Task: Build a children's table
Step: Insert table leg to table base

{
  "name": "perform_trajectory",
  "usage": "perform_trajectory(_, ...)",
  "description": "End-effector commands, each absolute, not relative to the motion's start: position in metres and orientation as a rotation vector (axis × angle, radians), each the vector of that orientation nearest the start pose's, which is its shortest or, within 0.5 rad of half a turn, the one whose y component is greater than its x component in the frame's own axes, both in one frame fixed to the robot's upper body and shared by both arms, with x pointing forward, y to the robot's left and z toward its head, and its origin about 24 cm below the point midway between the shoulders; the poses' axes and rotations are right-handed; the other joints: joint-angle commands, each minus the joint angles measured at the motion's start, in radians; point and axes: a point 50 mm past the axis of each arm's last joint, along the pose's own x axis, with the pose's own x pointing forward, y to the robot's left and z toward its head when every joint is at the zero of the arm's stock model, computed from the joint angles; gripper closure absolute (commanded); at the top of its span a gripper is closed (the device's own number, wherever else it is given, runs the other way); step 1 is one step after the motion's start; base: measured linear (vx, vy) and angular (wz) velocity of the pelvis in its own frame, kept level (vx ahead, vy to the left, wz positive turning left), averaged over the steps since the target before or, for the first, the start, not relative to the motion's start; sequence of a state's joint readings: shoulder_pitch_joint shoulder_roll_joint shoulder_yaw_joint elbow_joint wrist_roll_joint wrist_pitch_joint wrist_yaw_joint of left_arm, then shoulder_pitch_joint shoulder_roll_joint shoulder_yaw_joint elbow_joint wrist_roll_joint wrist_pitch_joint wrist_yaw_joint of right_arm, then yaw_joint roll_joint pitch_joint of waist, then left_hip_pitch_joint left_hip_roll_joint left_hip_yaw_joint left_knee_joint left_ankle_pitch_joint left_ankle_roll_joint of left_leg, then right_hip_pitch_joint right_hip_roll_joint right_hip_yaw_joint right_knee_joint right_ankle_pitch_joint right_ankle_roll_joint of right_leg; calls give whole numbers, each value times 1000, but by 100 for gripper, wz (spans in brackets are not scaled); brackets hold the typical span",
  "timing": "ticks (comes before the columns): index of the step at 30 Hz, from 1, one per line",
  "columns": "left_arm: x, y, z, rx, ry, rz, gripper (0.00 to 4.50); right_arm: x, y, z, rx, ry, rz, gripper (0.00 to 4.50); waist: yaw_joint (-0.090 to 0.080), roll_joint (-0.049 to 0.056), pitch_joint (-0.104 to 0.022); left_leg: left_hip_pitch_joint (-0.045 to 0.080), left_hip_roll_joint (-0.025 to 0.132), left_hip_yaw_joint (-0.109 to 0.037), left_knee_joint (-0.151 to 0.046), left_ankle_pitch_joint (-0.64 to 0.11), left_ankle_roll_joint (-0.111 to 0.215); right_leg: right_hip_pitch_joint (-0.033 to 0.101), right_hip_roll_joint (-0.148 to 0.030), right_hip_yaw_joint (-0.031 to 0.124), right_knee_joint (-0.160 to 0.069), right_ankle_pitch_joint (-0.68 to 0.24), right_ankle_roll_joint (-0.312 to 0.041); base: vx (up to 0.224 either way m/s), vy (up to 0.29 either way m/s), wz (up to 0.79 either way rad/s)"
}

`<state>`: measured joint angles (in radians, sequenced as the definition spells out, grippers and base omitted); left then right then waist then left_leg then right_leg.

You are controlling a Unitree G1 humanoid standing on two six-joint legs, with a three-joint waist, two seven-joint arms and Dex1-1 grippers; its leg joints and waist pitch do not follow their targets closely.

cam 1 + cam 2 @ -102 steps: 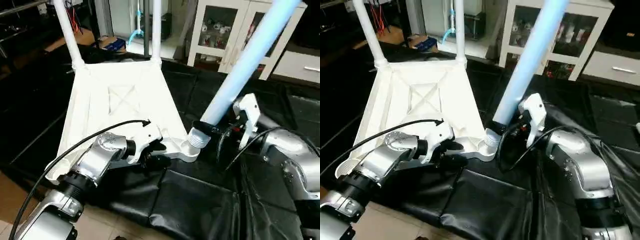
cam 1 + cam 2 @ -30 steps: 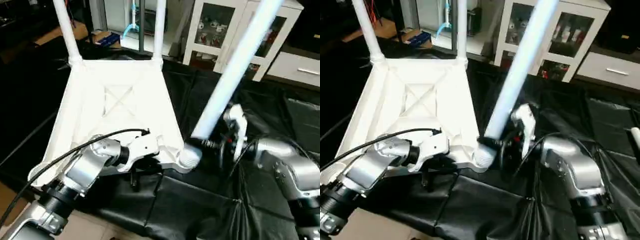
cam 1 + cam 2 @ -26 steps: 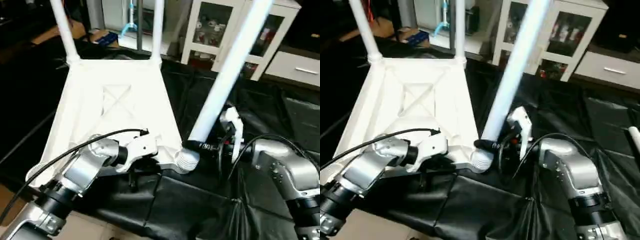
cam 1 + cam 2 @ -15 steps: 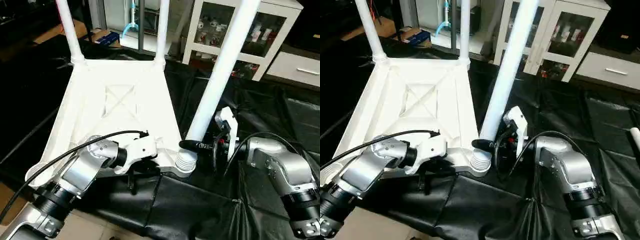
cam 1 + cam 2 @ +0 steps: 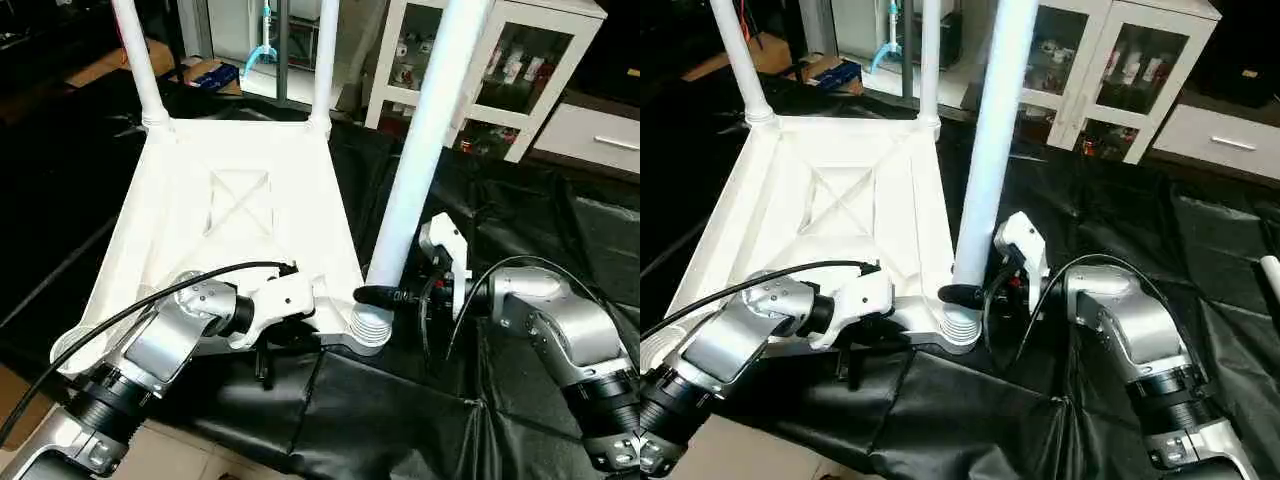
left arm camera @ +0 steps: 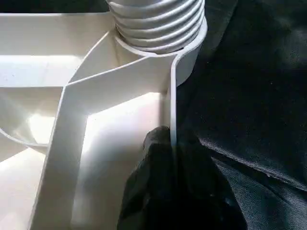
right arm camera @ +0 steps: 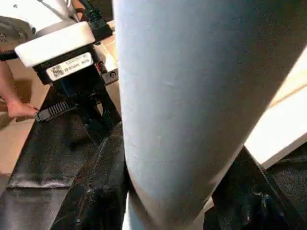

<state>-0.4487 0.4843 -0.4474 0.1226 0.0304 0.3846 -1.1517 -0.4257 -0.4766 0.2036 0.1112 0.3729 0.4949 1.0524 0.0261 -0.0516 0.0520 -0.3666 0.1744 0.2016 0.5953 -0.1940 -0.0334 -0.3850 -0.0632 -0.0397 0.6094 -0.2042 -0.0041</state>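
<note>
The table top (image 5: 235, 215) lies underside up on black sheeting (image 5: 420, 400). The right end effector (image 5: 385, 296) clamps the near-right leg (image 5: 425, 150), whose threaded end (image 6: 156, 21) sits in a corner socket; its upper end is cut off. The left end effector (image 6: 168, 158) pinches the top's near rim, fingertips hidden.

A lived-in room used as a robot test space: a white glass-door cabinet (image 5: 470, 75) full of small ornaments, a white drawer unit (image 5: 595, 135), black sheeting (image 5: 400, 410) spread over the floor, loose wires (image 5: 750, 25) behind.
</note>
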Motion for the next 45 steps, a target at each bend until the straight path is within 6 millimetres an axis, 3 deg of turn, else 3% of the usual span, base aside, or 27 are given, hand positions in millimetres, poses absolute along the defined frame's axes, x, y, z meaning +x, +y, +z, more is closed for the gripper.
perform_trajectory(1,265,108,45,497,578,-1469,450,285,-142,71,-136,445,1227,266,-9,-4,-30,18,68,-34,-84,-265,-8,11,-83,52,-90,-345,-174,0,0,0)
perform_trajectory(4,265,108,45,498,579,-1469,450,279,-136,70,-153,440,1278,266,-11,-4,-28,18,70,-37,-87,-284,-14,9,-83,53,-92,-369,-165,0,0,0)
perform_trajectory(11,265,108,44,503,580,-1467,450,277,-133,66,-129,440,1288,267,-10,-2,-33,19,70,-34,-86,-265,-8,12,-84,54,-87,-302,-188,0,0,0)
perform_trajectory(15,265,108,44,504,581,-1468,450,279,-133,65,-123,429,1278,267,-11,-1,-32,19,70,-36,-88,-280,-12,12,-83,54,-89,-320,-189,0,0,0)
perform_trajectory(23,265,109,43,506,581,-1462,450,292,-141,64,-2,374,1118,267,-19,0,-34,23,71,-37,-89,-312,-29,7,-83,54,-92,-348,-187,0,0,0)
perform_trajectory(37,264,111,43,509,584,-1457,450,273,-163,56,48,381,1099,267,-5,-3,-39,18,69,-31,-85,-234,4,17,-82,55,-84,-249,-196,0,0,0)
perform_trajectory(40,264,111,44,509,584,-1455,450,270,-165,56,55,380,1094,267,-1,1,-39,18,69,-31,-85,-218,7,19,-83,54,-82,-233,-201,0,0,0)
perform_trajectory(45,266,112,44,510,584,-1451,450,257,-167,49,13,420,1127,267,4,0,-39,20,70,-31,-86,-221,9,20,-82,54,-82,-222,-200,0,0,0)
